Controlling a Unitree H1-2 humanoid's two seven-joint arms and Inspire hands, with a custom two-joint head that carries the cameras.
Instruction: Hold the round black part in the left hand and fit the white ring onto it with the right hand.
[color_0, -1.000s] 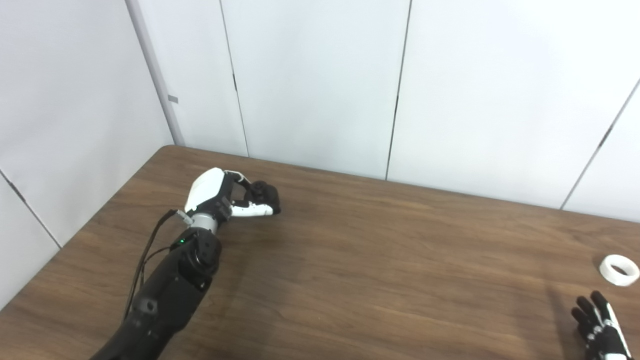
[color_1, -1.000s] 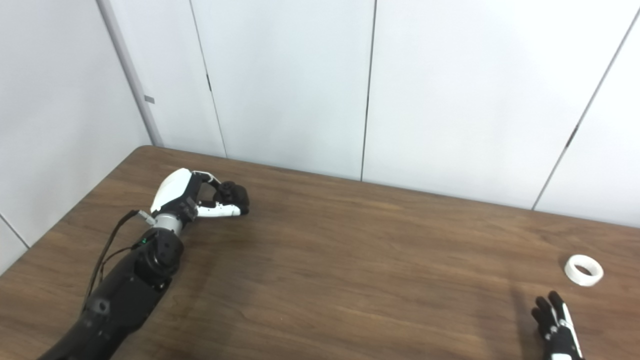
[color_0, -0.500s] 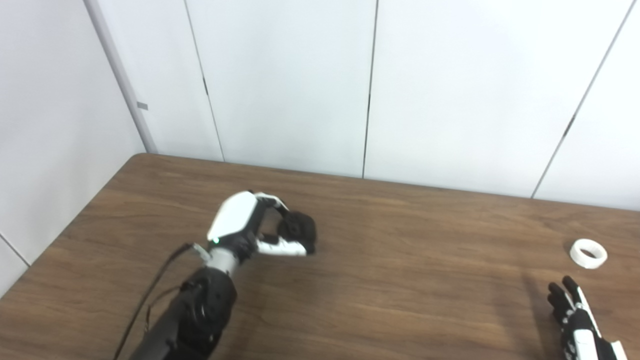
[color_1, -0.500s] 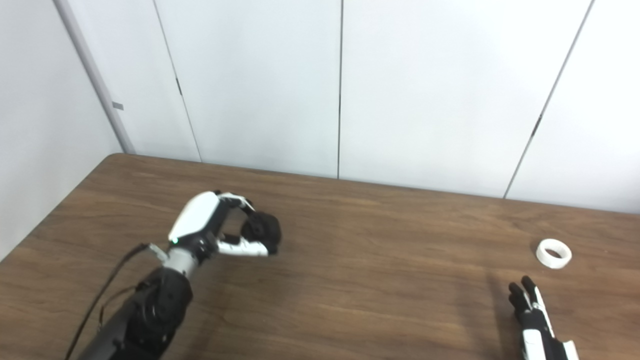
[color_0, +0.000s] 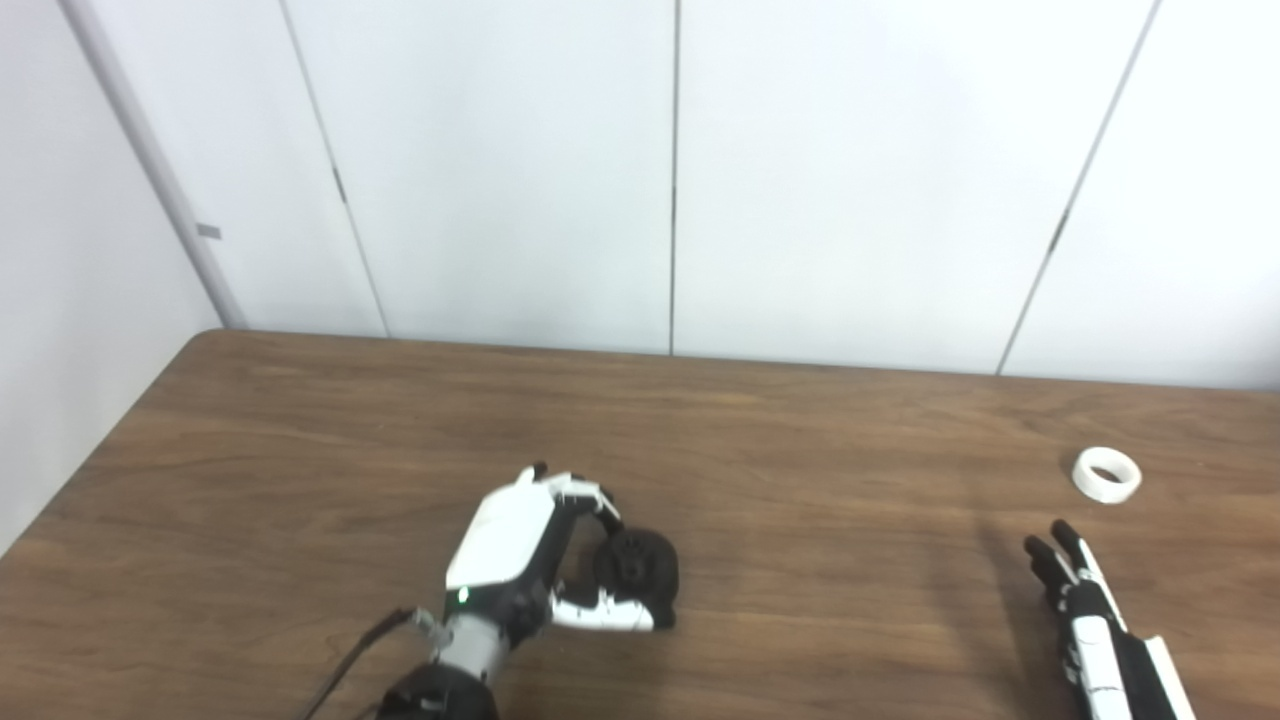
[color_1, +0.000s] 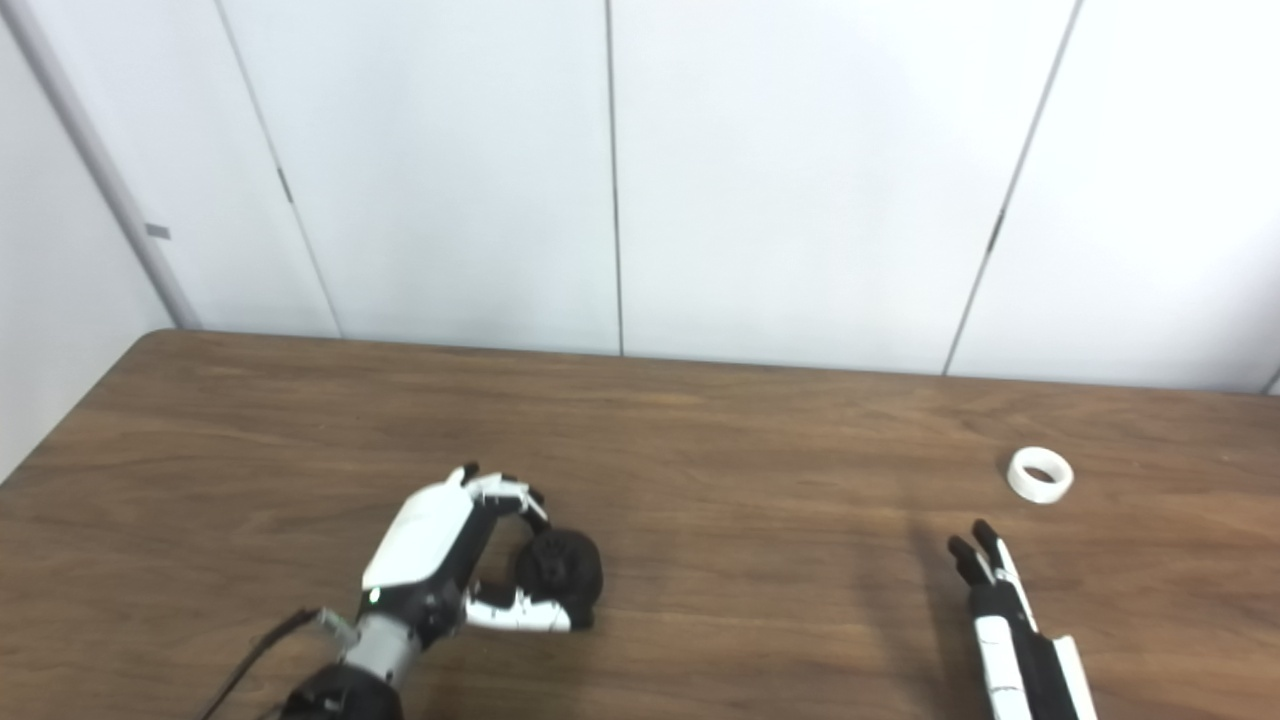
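The round black part (color_0: 637, 566) is clamped between the fingers and thumb of the left hand (color_0: 520, 550), low on the brown wooden desk (color_0: 800, 480); its far side is hidden. Its round face is turned up and toward the camera. The right hand (color_1: 1000, 610) is cut off below, fingers straight and empty. Both views show the same. The small white ring (color_0: 1106, 474) lies flat just beyond the right hand, hole up.

Right robot hand (color_0: 1095, 630) partly cut off below.

Paired head cameras, seemingly overlooking table (color_0: 800, 560)
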